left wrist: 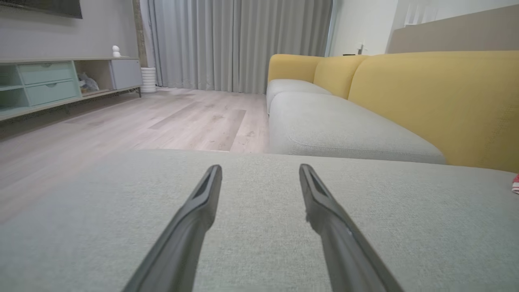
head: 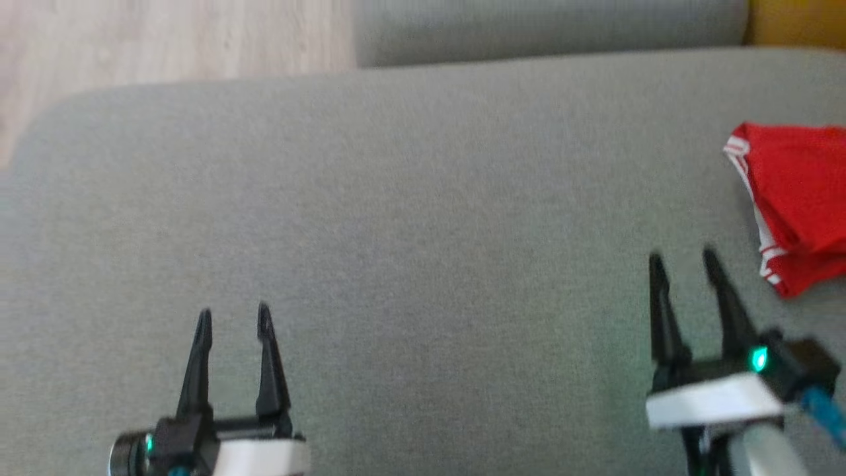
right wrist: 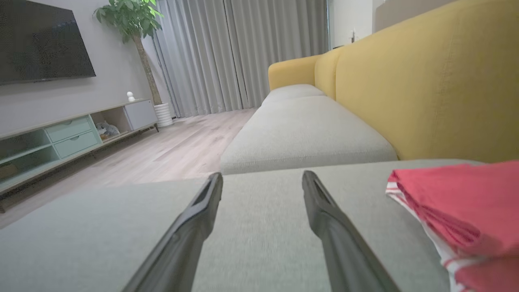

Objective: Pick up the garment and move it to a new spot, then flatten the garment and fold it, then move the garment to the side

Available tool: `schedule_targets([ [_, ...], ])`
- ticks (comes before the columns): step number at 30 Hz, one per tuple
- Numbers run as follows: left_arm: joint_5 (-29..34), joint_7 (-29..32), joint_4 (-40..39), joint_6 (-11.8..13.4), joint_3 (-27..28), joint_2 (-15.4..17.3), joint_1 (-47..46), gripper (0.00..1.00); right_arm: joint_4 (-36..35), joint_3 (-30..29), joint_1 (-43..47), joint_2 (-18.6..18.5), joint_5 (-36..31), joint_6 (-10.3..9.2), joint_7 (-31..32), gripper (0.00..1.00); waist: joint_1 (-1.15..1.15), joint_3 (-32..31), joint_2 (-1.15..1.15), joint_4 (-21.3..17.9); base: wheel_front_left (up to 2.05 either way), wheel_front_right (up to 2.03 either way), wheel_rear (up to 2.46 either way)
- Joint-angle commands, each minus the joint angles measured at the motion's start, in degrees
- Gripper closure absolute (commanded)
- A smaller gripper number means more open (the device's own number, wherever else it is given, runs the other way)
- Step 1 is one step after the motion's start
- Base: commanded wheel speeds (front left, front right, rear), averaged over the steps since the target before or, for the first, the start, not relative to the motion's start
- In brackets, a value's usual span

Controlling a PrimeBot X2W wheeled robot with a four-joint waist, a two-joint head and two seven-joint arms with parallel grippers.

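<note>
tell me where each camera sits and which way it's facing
Head view: high on the robot, looking down at the grey fabric sofa cushion; left claw and right claw show, both open.
Left wrist view: low over that cushion, facing along the yellow sofa backrest; left claw at bottom.
Right wrist view: same heading, right claw at bottom, folded red white-striped garment at right.
Both wrist views share backrest and cushion.

Red fabric garment with white striped trim, folded into a layered stack, lying on the grey cushion, far right.
</note>
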Motion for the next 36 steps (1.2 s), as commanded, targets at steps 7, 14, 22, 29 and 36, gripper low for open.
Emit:
schedule_targets([
  [7,1.2,-0.3,-1.8,0.9,2.4,-0.1,3.3,0.0,-1.3,1.0,4.2,0.8,0.0,-0.04,-0.4,0.0,0.02,-5.5,0.0,1.4,0.0,0.0,0.0],
  [14,2.7,-0.3,-1.4,0.2,2.7,-0.1,3.7,0.0,-0.8,1.1,4.5,0.8,0.9,-0.04,-0.4,0.0,0.02,-6.5,0.0,1.1,0.0,0.0,0.0],
  [22,2.5,0.0,4.4,0.1,0.2,0.1,5.9,1.0,5.2,0.2,6.8,1.1,1.0,0.0,0.1,1.0,0.02,-7.0,0.0,0.8,0.0,0.0,0.0],
  [29,-2.3,0.8,4.7,-0.5,0.8,0.4,5.4,1.0,5.6,0.1,6.5,0.8,5.6,0.0,0.9,1.0,0.02,-7.0,0.0,0.7,0.0,0.0,0.0],
  [36,-7.4,1.7,5.3,-1.5,1.3,0.7,4.4,1.0,5.8,-0.1,5.8,0.5,10.4,0.0,1.8,1.0,0.02,-7.0,0.0,0.5,0.0,0.0,0.0],
])
